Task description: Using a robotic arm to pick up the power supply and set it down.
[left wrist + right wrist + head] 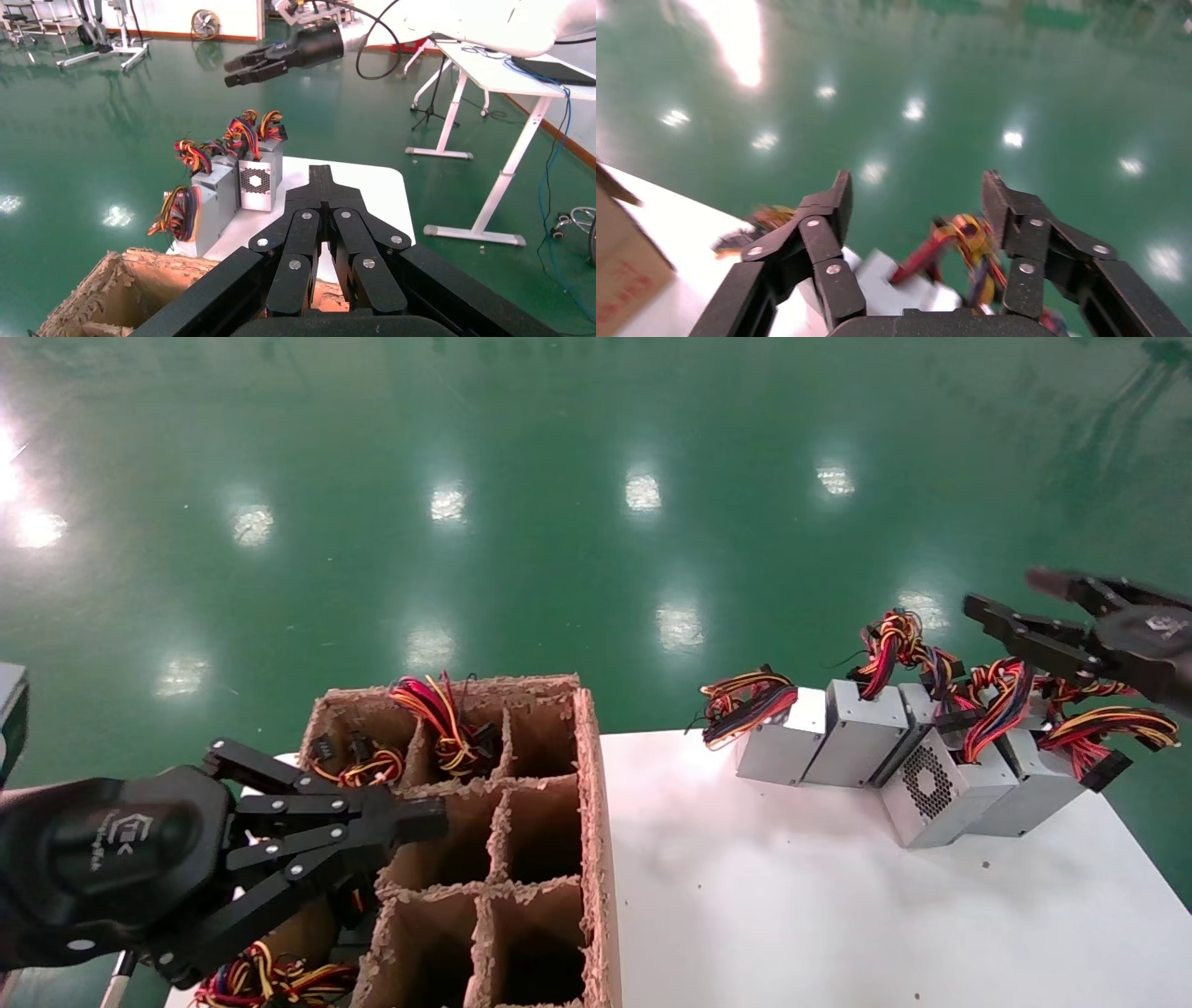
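Right now my right gripper (pixel 1010 598) hovers with black fingers spread and empty, just above the small silver-grey metal power supply (pixel 941 784) with the round perforated vent, which stands on the white counter (pixel 764 896) among similar silver boxes. This looks like the approach step; next I judge I must descend and close on its case, clear of the wires. My left gripper (pixel 424 822) sits closed over the brown cardboard divider box (pixel 521 822).

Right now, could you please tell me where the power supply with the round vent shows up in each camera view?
Head view: the power supply sits right of centre, on the white table, below the open right gripper.
Left wrist view: upper middle, vent facing the camera.
Right wrist view: cannot tell it from its neighbours.
Shared landmark: the white table.
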Available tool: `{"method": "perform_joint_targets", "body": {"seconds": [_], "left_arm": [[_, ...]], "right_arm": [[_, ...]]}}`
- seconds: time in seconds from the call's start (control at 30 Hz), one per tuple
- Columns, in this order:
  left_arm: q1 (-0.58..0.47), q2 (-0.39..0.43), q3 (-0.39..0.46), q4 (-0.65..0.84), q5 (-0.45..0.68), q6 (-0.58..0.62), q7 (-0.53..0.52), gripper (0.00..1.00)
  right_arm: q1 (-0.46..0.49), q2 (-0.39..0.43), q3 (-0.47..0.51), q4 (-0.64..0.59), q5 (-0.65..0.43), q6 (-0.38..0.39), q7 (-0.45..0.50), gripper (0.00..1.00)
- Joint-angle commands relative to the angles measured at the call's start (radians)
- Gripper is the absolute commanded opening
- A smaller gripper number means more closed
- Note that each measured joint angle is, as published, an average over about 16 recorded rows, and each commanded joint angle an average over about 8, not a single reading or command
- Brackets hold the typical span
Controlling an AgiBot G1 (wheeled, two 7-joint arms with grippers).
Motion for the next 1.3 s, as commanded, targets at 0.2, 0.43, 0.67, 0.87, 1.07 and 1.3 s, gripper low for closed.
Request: {"method": "perform_joint_targets", "body": {"seconds": [0.2,0.43,0.67,0.87,1.07,1.3], "left_arm": [[0.000,0.000,0.000,0.000,0.000,0.000,0.000,0.04],[0.000,0.000,0.000,0.000,0.000,0.000,0.000,0.91],[0.000,0.000,0.000,0.000,0.000,0.000,0.000,1.00],[0.000,0.000,0.000,0.000,0.000,0.000,0.000,1.00],[0.000,0.000,0.000,0.000,0.000,0.000,0.000,1.00],[0.000,0.000,0.000,0.000,0.000,0.000,0.000,1.00]], "right_arm": [[-0.008,0.000,0.012,0.062,0.037,-0.049,-0.011,1.00],[-0.017,-0.006,0.012,0.114,0.068,-0.118,-0.005,1.00],[-0.025,-0.012,0.011,0.165,0.099,-0.187,0.001,1.00],[-0.032,-0.017,0.011,0.210,0.125,-0.247,0.007,1.00],[-0.039,-0.022,0.011,0.254,0.152,-0.306,0.012,1.00],[-0.047,-0.027,0.011,0.306,0.183,-0.375,0.019,1.00]]}}
